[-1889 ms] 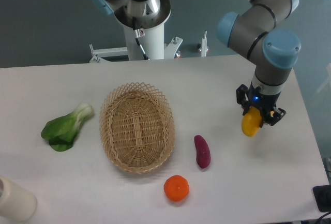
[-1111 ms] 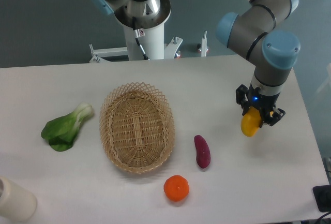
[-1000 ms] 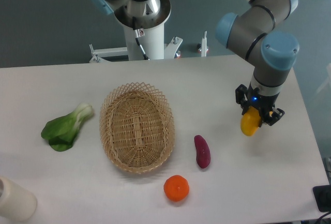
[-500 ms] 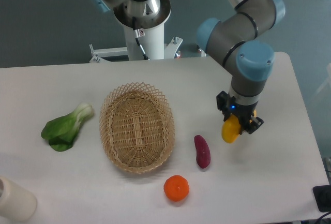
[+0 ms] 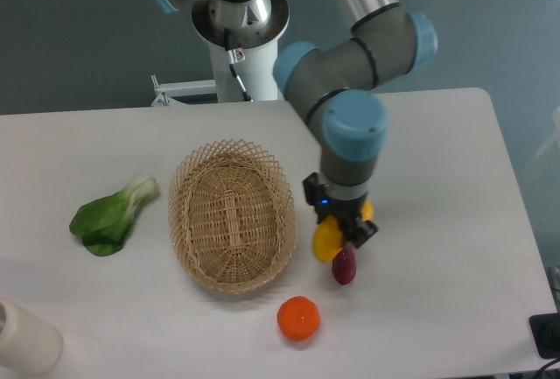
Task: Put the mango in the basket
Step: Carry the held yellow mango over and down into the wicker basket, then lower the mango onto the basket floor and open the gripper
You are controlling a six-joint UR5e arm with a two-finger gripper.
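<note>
The yellow mango (image 5: 326,241) hangs above the table, held in my gripper (image 5: 339,227), whose fingers are shut on it. It is just right of the tan wicker basket (image 5: 232,215), close to the basket's right rim and partly in front of the purple vegetable (image 5: 345,266). The basket lies oval and shallow at the table's middle-left with nothing in it. The arm's blue-capped wrist hides the upper part of the gripper.
A round orange fruit (image 5: 298,319) lies below the basket's lower right. A green leafy bok choy (image 5: 112,215) rests left of the basket. A white cylinder (image 5: 24,339) stands at the bottom-left corner. The robot base (image 5: 238,20) rises behind the table.
The arm has swung left across the table carrying the mango, from the right side to just beside the basket's right rim, above the purple vegetable.
</note>
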